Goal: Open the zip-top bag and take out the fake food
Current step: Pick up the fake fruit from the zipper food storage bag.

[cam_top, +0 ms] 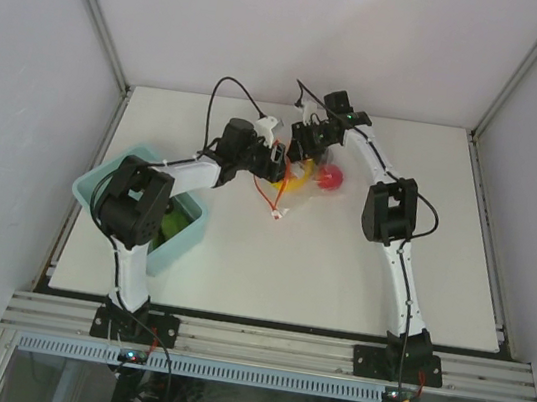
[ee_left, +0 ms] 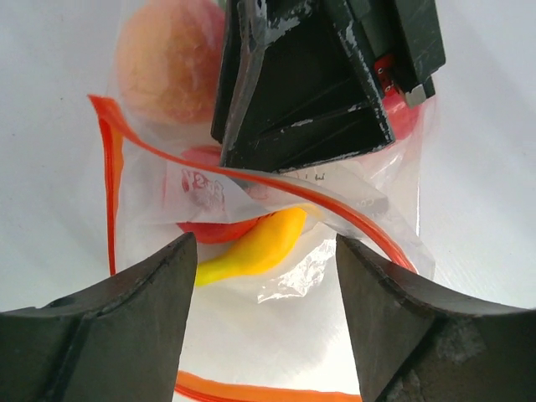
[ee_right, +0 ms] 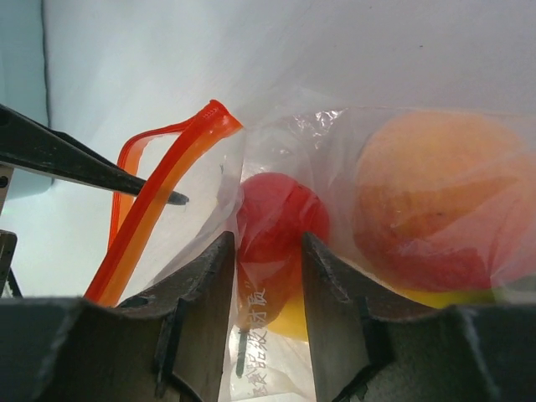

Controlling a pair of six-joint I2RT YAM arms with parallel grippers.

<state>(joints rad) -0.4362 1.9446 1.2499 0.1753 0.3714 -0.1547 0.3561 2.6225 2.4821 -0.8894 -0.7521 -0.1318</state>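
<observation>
Where the two arms meet over the far middle of the table [cam_top: 465, 241], found the bag [cam_top: 303, 188] lying on the white surface, well apart from the bin [cam_top: 99, 174] at the left edge. Made out a banana [cam_top: 297, 180] and an apple [cam_top: 331, 178] through the clear plastic. Traced the zip strip [cam_top: 272, 191] toward the near side, ending at the slider [cam_top: 278, 215]. Noted green pieces [cam_top: 180, 220] inside the bin, below the left arm. Placed the left pincer [cam_top: 276, 165] at the bag's left edge and the right pincer [cam_top: 308, 151] at its far edge. Too small from up here to judge either pair of jaws.

From the left wrist: saw the left pincer [ee_left: 264, 243] partly open, fingers [ee_left: 109, 327] spread either side of the bag, gripping nothing. Between them, the banana [ee_left: 251, 247] under crumpled film. Beyond it, a peach [ee_left: 167, 63] at upper left and the apple [ee_left: 209, 228] half hidden behind printed plastic. Followed the strip [ee_left: 109, 184] in separate runs down the left, across the middle and along the bottom: mouth unzipped. Right pincer coming in from the far side, tips at the upper film.

From the right wrist: saw the right pincer [ee_right: 266, 243] partly closed, astride a fold of printed film. Possibly pinching it; could not tell, given the gap showing between the jaws. Apple [ee_right: 276, 218] just past the tips, peach [ee_right: 435, 201] to the right, a patch of yellow below the apple. Strip [ee_right: 167, 184] arching at left, a dark finger [ee_right: 84, 163] of the left pincer just beside it.
</observation>
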